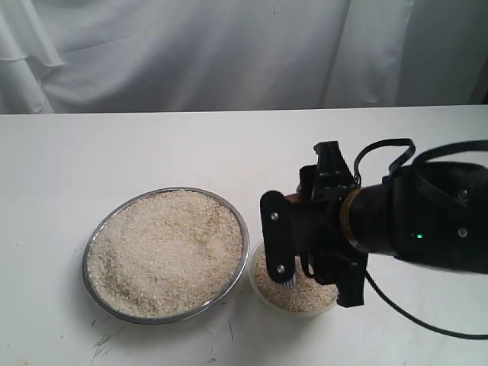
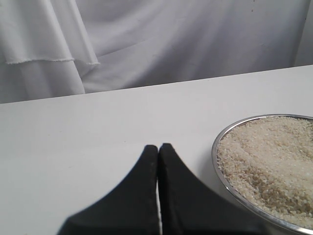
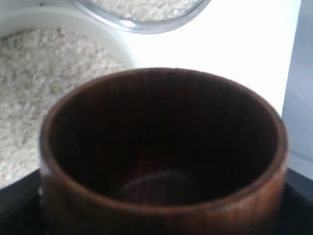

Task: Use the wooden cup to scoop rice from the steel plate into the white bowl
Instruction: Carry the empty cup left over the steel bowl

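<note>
Over the white bowl (image 1: 259, 299), the right gripper (image 1: 313, 263) was clamped on the empty wooden cup (image 3: 164, 152). Rice (image 1: 164, 252) filled the steel plate (image 1: 88, 258) just beside the bowl. The left gripper (image 2: 158, 152) was closed, empty.

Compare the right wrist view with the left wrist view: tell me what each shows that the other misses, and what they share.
Only the right wrist view: the wooden cup up close, its dark inside looking empty, and the white bowl holding rice. Only the left wrist view: the left gripper, shut, and a white curtain behind. Both: the steel plate heaped with rice, on the white table.
</note>
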